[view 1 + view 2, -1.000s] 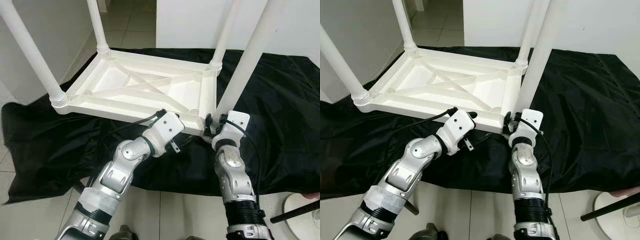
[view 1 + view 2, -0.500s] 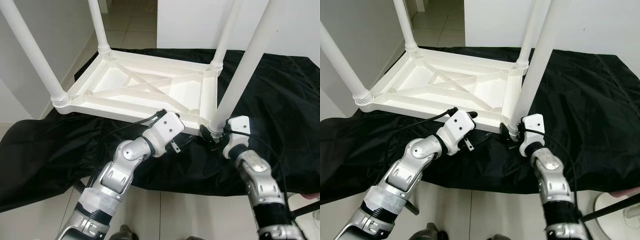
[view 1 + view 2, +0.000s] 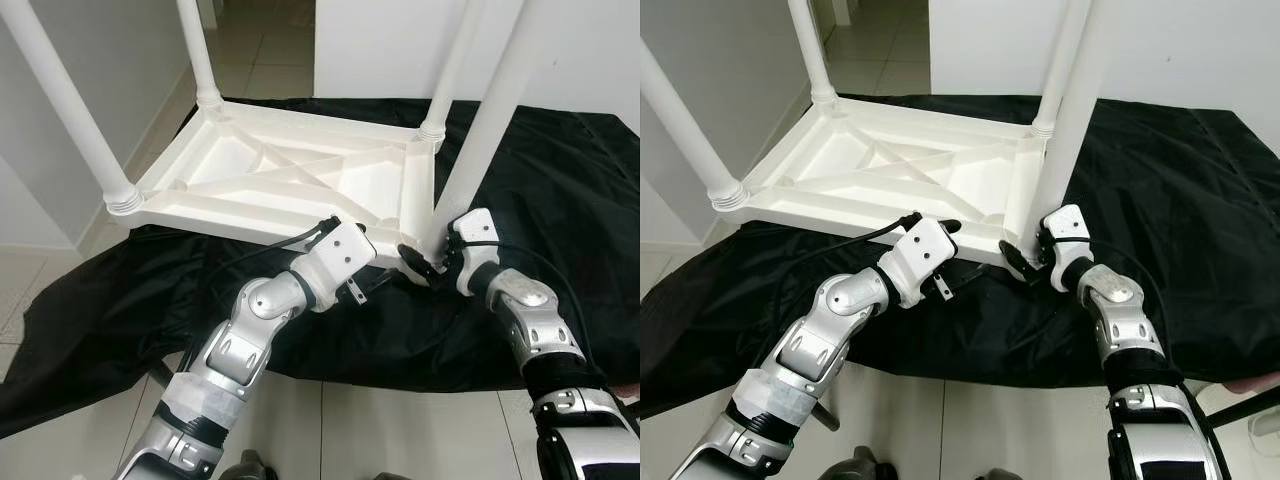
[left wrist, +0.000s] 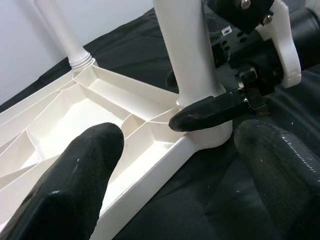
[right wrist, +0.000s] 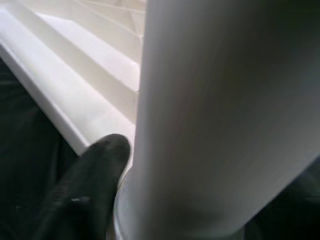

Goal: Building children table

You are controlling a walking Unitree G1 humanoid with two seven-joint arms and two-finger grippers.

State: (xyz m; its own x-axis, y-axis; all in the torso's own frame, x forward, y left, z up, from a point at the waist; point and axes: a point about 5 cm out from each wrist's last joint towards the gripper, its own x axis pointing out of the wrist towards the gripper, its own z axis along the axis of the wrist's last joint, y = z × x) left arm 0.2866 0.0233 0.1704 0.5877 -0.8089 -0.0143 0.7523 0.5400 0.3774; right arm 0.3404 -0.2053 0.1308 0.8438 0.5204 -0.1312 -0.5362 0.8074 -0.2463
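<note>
The table [image 3: 300,175] lies upside down on a black cloth [image 3: 560,180], legs up. The right gripper [image 3: 425,262] clamps the base of the near-right leg [image 3: 480,130] at 4 o'clock. The left gripper [image 4: 175,165] hovers spread beside that corner, holding nothing.

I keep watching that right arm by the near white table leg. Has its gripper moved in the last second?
Yes. The right gripper has swung around the base of the near white plastic table leg toward the robot's right; its forearm now reaches in from that side.
</note>
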